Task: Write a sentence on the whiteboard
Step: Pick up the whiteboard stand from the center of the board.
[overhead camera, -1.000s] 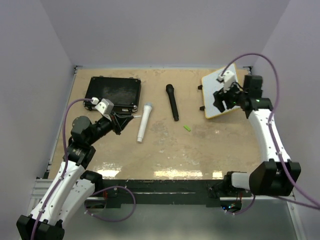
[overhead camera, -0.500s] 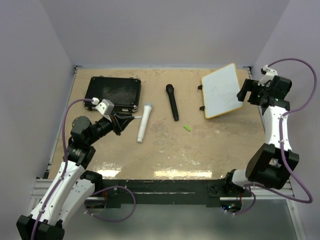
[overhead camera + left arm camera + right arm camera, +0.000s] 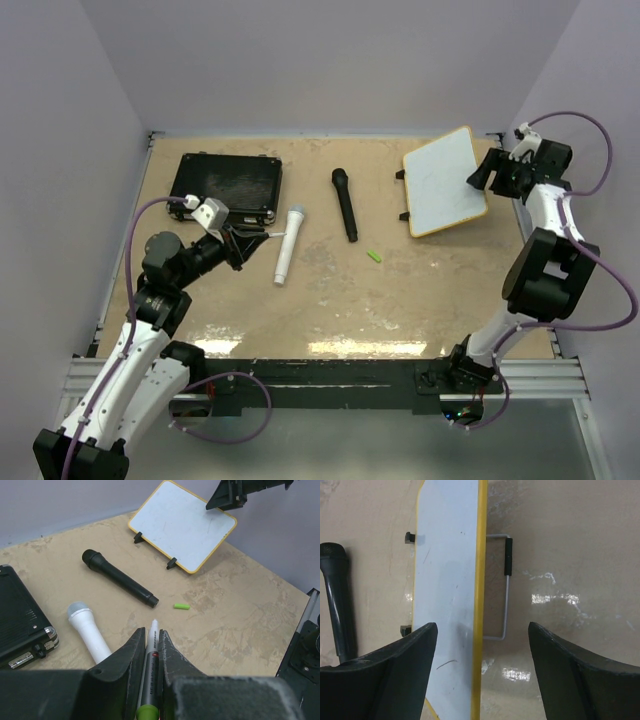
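The whiteboard (image 3: pixel 445 182) with its yellow rim stands tilted on a wire stand (image 3: pixel 506 600) at the back right. Its surface (image 3: pixel 182 525) shows only faint grey marks, and no green sentence shows. My left gripper (image 3: pixel 262 236) is shut on a grey marker (image 3: pixel 151 650) with a green end and a bare tip, and holds it above the table far left of the board. My right gripper (image 3: pixel 483 170) is open at the board's right edge. In the right wrist view the yellow rim (image 3: pixel 479 590) runs between the spread jaws of that gripper (image 3: pixel 482 627), untouched.
A black microphone (image 3: pixel 345 203) lies mid-table and a white microphone (image 3: pixel 288 244) lies left of it. A black case (image 3: pixel 226 185) is at the back left. A small green cap (image 3: pixel 374 257) lies on the table. Walls close in the left, back and right.
My right arm swung from over the whiteboard out to its right side and now faces its right edge. The left arm and marker have not moved.
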You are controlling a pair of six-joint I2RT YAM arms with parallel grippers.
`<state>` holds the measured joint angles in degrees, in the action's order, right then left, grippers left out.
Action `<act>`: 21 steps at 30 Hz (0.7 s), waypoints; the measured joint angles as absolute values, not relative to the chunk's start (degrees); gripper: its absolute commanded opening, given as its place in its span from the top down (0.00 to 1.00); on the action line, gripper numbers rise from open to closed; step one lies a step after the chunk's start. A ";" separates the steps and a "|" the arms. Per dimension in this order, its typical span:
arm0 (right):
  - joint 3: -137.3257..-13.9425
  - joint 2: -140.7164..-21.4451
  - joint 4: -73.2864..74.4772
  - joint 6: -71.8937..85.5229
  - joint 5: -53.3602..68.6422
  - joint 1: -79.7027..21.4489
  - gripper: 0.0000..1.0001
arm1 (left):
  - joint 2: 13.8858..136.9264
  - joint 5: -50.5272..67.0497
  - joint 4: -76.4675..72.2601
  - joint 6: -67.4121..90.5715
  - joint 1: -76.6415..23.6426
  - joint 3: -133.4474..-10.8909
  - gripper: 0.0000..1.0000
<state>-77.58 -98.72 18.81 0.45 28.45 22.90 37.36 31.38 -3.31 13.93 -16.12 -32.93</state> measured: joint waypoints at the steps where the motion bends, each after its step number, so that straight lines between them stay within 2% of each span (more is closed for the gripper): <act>1: -78.72 -100.16 18.55 0.43 29.23 22.90 0.26 | 37.41 31.38 -3.31 13.93 -16.12 -32.93 1.00; 9: -86.15 -108.51 18.68 -0.19 34.35 22.15 0.46 | 38.17 31.46 -3.33 13.93 -16.12 -32.91 1.00; 14: -88.75 -112.49 18.81 -0.32 35.70 20.10 0.55 | 38.52 31.44 -3.31 13.91 -16.12 -32.93 1.00; 18: -90.39 -113.75 18.94 -0.36 35.70 18.92 0.69 | 38.68 31.46 -3.31 13.89 -16.12 -32.93 1.00; 21: -91.29 -114.06 19.03 0.51 36.62 18.87 0.69 | 38.85 31.46 -3.31 13.89 -16.12 -32.93 1.00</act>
